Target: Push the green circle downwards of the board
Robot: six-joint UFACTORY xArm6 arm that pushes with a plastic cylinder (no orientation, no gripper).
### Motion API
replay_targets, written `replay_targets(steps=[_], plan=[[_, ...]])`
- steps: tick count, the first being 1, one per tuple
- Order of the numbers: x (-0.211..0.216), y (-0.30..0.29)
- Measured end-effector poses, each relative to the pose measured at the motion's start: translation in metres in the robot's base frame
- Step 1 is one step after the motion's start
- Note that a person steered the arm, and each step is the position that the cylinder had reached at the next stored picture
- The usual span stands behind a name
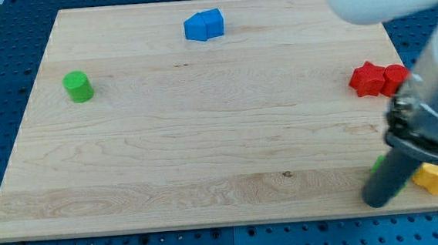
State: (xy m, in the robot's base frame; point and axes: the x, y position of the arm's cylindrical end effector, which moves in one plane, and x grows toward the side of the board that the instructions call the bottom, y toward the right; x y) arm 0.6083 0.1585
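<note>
The green circle [78, 86], a short cylinder, stands on the wooden board [204, 131] near the view's upper left edge. My rod comes down at the view's lower right, and my tip [378, 202] rests on the board near its bottom right corner, far from the green circle. A small piece of another green block [379, 162] shows just behind the rod; its shape is hidden.
Two blue blocks [204, 25] sit touching near the board's top middle. Two red blocks [378, 79] sit touching at the right edge. A yellow block [433, 177] lies just right of my tip. The arm's white and grey body fills the view's right side.
</note>
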Motion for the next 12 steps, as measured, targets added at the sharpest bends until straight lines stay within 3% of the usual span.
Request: replay_targets(steps=[1,4,5,7,9,11,12], plan=[[-0.024,-0.084],[-0.121,-0.409],[-0.144,-0.463],[-0.187,-0.438],[-0.191,-0.371],[-0.224,-0.385],[-0.243,-0.364]])
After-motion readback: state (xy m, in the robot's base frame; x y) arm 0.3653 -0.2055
